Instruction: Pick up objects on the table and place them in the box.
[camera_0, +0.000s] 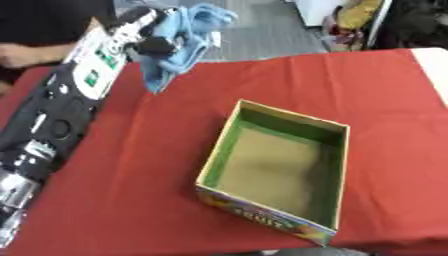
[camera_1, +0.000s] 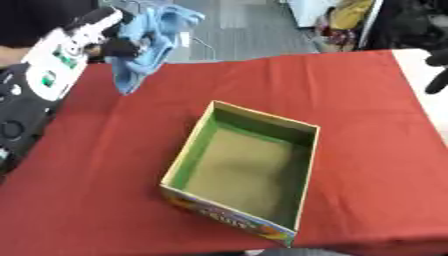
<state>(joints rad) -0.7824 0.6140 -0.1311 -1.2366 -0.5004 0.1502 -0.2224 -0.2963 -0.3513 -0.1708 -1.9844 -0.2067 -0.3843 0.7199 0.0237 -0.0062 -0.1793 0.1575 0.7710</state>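
A light blue cloth (camera_0: 179, 37) hangs in the air above the far left of the red table (camera_0: 149, 165), its lower tip dangling just over the surface. My left hand (camera_0: 153, 42) is shut on it, the fingers bunched into the fabric, with the arm stretching up along the left side. An open cardboard box (camera_0: 278, 170) with green inner walls and a brown floor stands in the middle of the table, with nothing inside it. Only dark fingers of my right hand (camera_1: 436, 70) show at the right edge, tilted upward.
The white tabletop (camera_0: 433, 70) shows past the red cloth's right side. A person in dark clothes (camera_0: 39, 45) sits at the far left edge. Grey floor and bright items lie beyond the table's far edge.
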